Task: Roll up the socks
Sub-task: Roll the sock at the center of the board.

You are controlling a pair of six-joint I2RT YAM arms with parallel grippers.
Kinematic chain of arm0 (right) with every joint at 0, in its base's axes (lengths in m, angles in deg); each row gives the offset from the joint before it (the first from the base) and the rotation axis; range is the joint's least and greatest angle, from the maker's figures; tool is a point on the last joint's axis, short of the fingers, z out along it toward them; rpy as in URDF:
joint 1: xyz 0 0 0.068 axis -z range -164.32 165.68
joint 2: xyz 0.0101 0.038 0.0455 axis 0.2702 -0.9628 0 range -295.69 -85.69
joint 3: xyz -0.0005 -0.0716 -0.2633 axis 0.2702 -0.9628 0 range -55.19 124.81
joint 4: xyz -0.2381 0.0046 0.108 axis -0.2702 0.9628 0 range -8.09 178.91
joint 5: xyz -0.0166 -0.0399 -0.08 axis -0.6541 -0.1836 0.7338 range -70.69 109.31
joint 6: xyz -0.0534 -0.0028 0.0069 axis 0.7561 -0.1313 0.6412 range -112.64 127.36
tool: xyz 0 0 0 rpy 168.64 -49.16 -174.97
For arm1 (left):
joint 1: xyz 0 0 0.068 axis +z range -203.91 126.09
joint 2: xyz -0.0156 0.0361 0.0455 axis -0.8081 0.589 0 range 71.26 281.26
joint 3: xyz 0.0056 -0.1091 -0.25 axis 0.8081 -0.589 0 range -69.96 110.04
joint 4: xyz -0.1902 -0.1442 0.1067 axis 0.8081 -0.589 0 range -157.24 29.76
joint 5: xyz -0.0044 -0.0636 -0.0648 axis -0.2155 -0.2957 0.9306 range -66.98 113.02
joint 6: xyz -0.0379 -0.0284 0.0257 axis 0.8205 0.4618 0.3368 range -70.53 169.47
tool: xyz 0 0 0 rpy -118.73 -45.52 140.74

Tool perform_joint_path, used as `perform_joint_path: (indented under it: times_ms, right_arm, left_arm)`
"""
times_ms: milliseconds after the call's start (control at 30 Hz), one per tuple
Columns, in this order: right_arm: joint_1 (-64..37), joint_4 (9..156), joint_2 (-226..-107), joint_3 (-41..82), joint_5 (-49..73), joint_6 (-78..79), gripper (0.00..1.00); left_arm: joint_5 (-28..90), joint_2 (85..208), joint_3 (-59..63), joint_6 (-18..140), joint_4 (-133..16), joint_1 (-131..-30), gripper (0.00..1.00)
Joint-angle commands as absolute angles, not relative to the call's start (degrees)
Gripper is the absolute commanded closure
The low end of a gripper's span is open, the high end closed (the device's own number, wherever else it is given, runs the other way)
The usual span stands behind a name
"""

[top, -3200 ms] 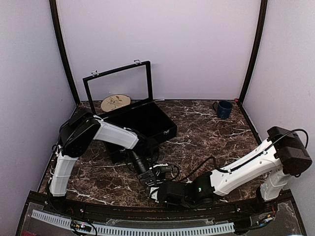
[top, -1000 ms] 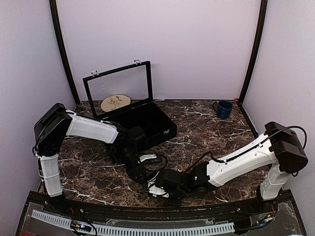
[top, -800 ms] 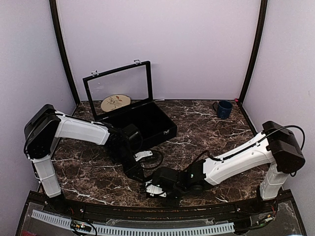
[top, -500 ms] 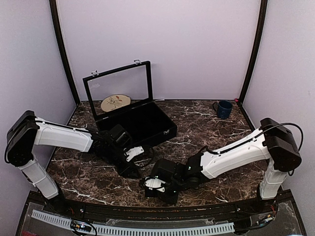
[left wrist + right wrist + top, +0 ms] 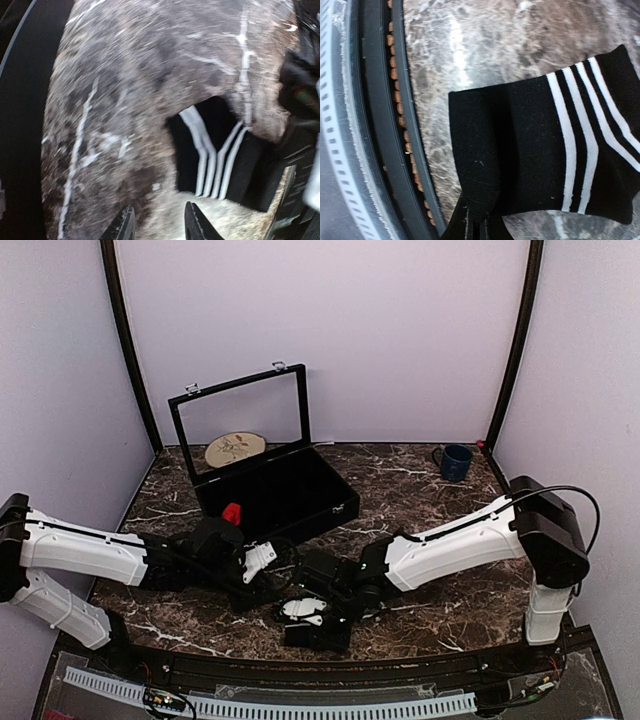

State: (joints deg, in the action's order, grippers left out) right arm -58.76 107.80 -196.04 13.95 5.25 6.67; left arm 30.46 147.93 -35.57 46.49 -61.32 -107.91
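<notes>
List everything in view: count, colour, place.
table: 1, brown marble, under everything
display case: 1, black, glass lid open, back left
round plaque: 1, tan, behind the case by the wall
mug: 1, dark blue, back right
black sock: 1, black with white stripes, flat at the near edge
red item: 1, red, in the case; probably the red sock, too small to confirm
left gripper: 1, open, black sock just ahead of it
right gripper: 1, shut on the black sock's end
</notes>
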Motion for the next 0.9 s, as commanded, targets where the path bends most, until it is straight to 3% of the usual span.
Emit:
perform_joint_path:
  times_ms: [0, 533, 867]
  right_arm:
    - [-57.23, 113.51, -199.15, 16.31, -2.37, 6.68, 1.0]
    - [-53.27, 114.16, -201.4, 16.73, -10.54, 4.67, 1.0]
    - [-49.44, 115.77, -205.46, 20.24, -16.39, 3.37, 1.0]
  left_arm:
    - [25.12, 144.65, -38.08, 44.84, -54.97, -112.7, 0.62]
    - [10.36, 128.99, -46.23, 43.64, -52.24, -119.2, 0.59]
    - [11.33, 133.77, -45.28, 38.97, -51.01, -126.52, 0.58]
